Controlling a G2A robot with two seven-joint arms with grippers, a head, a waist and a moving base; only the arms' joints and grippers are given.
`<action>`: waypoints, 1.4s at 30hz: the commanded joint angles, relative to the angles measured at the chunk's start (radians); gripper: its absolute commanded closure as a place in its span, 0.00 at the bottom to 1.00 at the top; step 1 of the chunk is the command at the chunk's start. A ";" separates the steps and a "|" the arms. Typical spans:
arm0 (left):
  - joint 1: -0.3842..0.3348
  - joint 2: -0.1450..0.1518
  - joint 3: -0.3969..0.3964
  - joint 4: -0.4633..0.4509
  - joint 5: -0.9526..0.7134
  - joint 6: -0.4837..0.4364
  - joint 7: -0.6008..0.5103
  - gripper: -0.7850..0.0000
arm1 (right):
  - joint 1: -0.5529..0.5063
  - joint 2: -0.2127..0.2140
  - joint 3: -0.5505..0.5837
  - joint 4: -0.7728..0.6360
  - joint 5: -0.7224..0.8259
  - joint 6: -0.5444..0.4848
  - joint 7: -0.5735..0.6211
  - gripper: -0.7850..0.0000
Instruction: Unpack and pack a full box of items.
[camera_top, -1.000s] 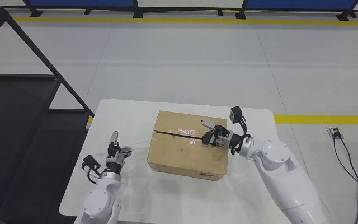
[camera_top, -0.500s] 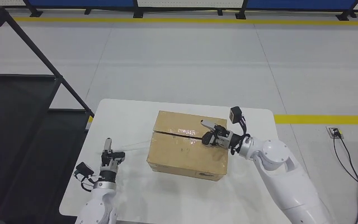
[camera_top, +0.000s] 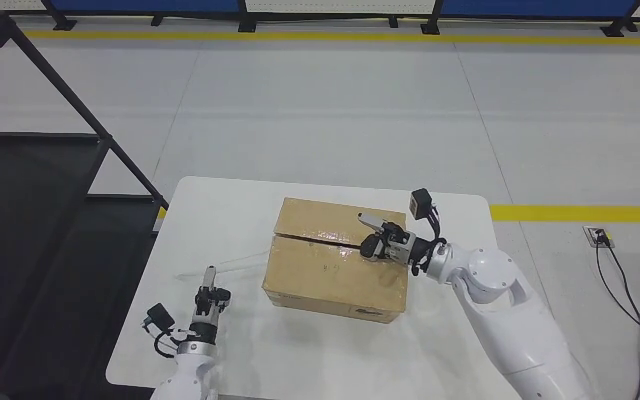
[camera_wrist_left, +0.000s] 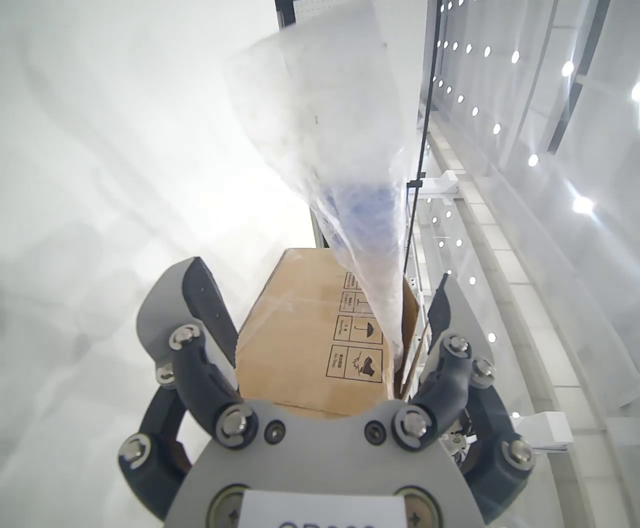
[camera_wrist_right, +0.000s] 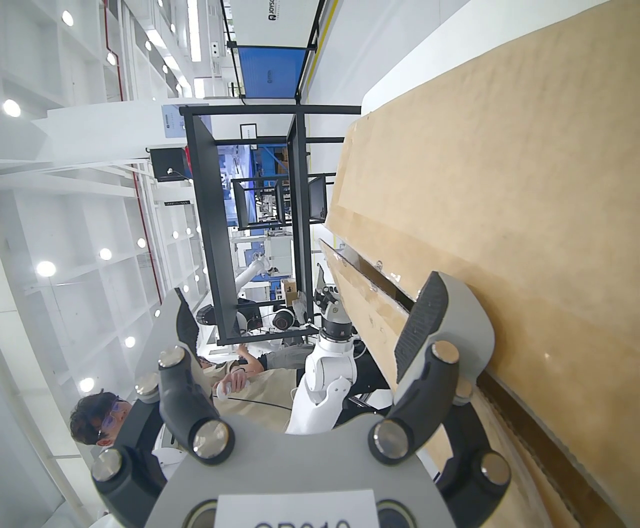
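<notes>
Opening progress: early, by my judgement. The box has its top flaps down and not yet folded back, though the seam between them gapes a little and a strip of clear tape is off it. Lifting the items out and packing them again looks wholly ahead.
Worktop: the white worktop has rounded corners and carries the box near its middle.
Box: brown cardboard, lying between the two arms with a long side towards the robot.
Tape: the thin clear film trails from the box's left end towards the left arm. In the left wrist view it rises ahead of that arm's claw, close by one finger; I cannot tell whether it touches.
Right claw: the right claw sits on the box top at the seam, jaws apart, holding nothing. One pad lies on the flap just beside the gap; the other hangs free of the cardboard.
Left claw: the left claw is over the worktop near its front edge, left of the box and apart from it. Its jaws are spread wide and grip nothing, and the box's end stands straight ahead of them.
</notes>
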 joint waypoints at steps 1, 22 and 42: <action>-0.020 -0.007 0.022 0.042 0.126 -0.040 0.146 0.00 | 0.003 -0.001 -0.003 0.002 0.001 0.000 0.001 0.00; -0.144 -0.043 0.084 0.252 0.345 -0.209 0.437 0.71 | 0.020 -0.003 -0.008 0.029 0.011 -0.007 0.007 0.00; -0.123 -0.058 0.050 0.183 0.326 -0.166 0.469 1.00 | 0.030 -0.006 -0.017 0.045 0.014 -0.013 0.010 0.00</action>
